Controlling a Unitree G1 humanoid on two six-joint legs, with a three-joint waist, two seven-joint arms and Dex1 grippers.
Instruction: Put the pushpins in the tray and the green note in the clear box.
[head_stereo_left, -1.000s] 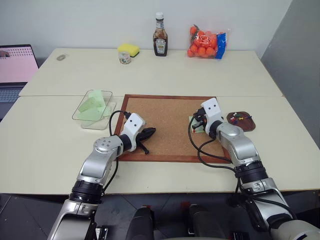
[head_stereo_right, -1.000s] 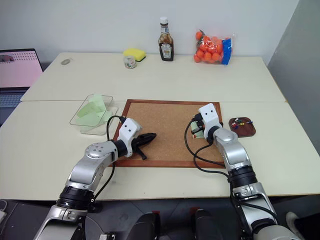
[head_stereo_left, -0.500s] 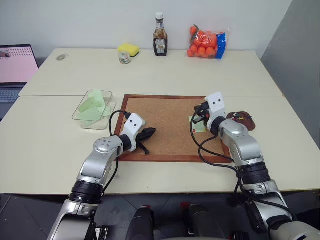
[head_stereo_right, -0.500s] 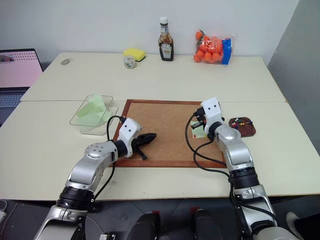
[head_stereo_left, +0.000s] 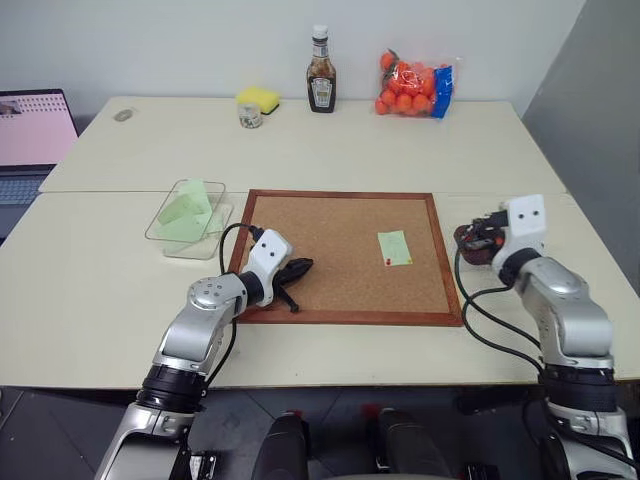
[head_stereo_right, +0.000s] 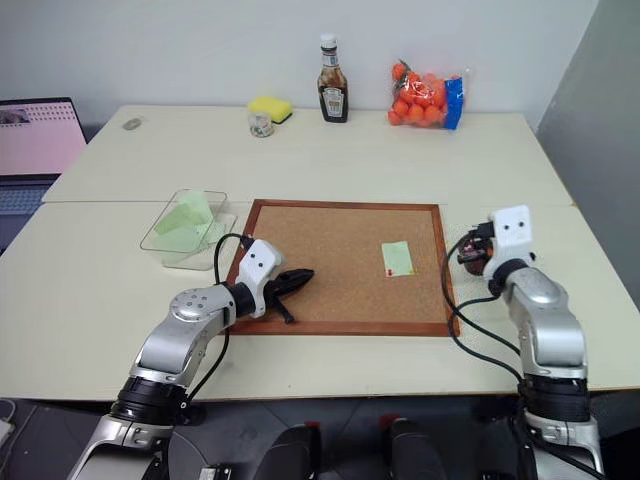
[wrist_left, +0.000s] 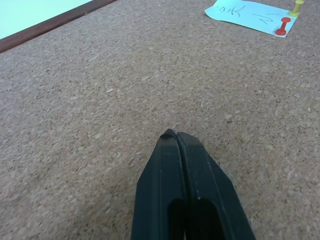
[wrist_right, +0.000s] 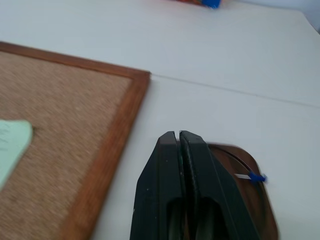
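Right gripper (wrist_right: 178, 137) pressed together over the brown tray (wrist_right: 250, 195), presumably delivering a pin; best opened low over the centre. Left gripper (wrist_left: 176, 136) closed, empty, above the corkboard (head_stereo_left: 340, 250). Green note (head_stereo_left: 394, 247) pinned there by a red pushpin (wrist_left: 283, 23).

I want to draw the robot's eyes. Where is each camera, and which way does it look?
Left eye and right eye views: on the head, looking forward and down at the cork board; both arms show, left gripper and right gripper.
Left wrist view: on the left wrist, looking along its shut fingers over the cork to the green note.
Right wrist view: on the right wrist, looking along its shut fingers above the tray.
Shared: both wrist views see the cork board and the green note.
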